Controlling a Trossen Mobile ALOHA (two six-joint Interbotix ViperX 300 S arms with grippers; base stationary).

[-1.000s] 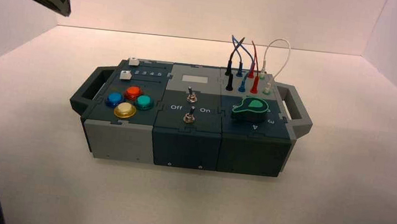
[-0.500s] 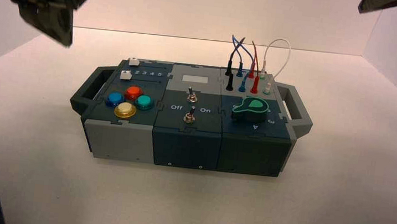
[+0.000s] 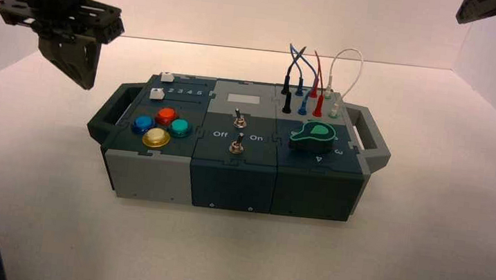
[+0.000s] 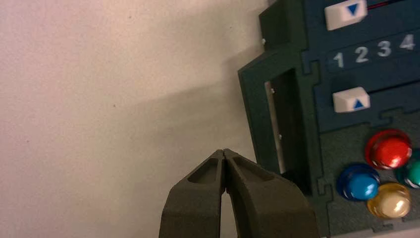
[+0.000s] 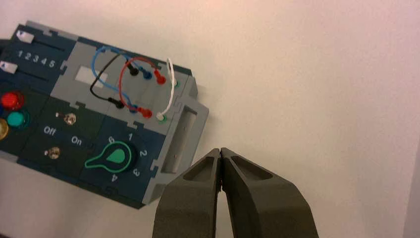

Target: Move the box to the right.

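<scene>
Beside the box's (image 3: 236,146) left handle (image 3: 118,109), left gripper (image 3: 86,85) clenched, right gripper (image 5: 221,151) (also clenched) aloft

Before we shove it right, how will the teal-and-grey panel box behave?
The wide, flat-sided teal-and-grey panel box probably slides rather than tips. Its angular side handle looks stiff. The thin looped wires on top are likely floppy and may sway.

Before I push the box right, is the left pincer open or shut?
Shut: in the left wrist view, the left pincer's fingertips meet, beside the box's handle.
</scene>
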